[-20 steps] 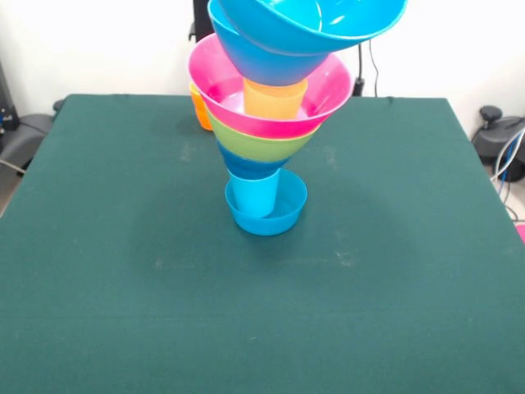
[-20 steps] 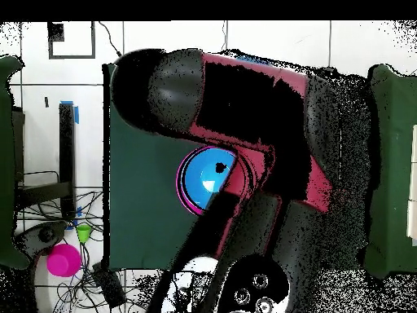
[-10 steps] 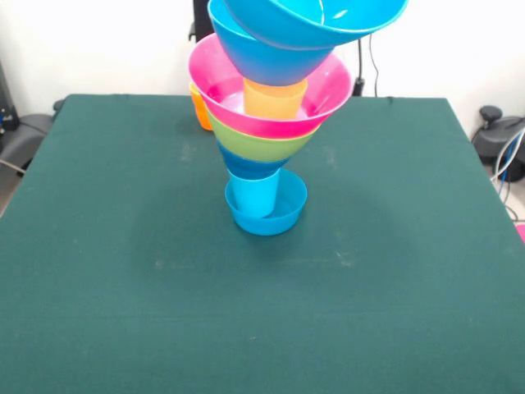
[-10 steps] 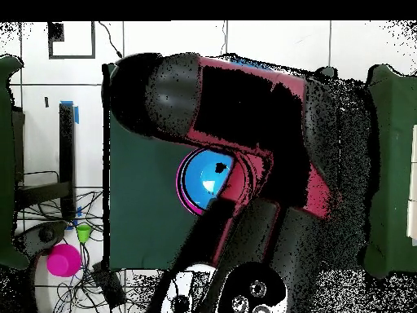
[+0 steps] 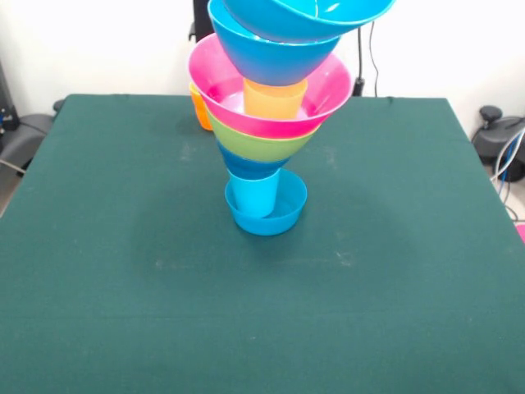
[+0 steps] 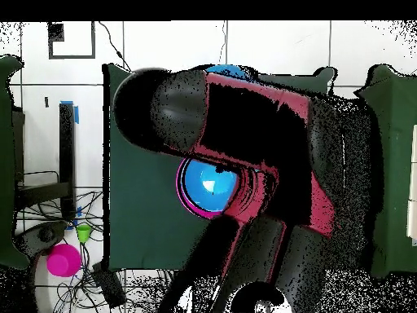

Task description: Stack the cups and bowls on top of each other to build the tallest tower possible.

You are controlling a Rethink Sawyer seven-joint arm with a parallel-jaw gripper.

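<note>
1. I see the tower (image 5: 267, 123) standing near the middle of the green surface (image 5: 123, 312), a little toward its far side in the front view.
2. From the bottom up I read: a small blue bowl (image 5: 271, 215) on the surface, a light blue cup (image 5: 252, 195) standing in it, another blue bowl (image 5: 248, 167), the lime green bowl (image 5: 258, 145), then the pink ribbed bowl (image 5: 320, 97).
3. An orange-yellow cup (image 5: 275, 98) sits inside the pink bowl and carries a large blue bowl (image 5: 275, 53).
4. A second large blue bowl (image 5: 316, 18) is held tilted in my gripper above the stack, its upper part cut off by the frame.
5. An orange cup (image 5: 199, 109) stands on the surface just behind the tower, unstacked.
6. Overhead, the red and black arm (image 6: 244, 122) covers much of the stack; only the lower large blue bowl shows inside the pink rim.
7. The gripper is closed on the top blue bowl.
8. I judge the tower mostly built; the held bowl and the orange cup are left.
</note>
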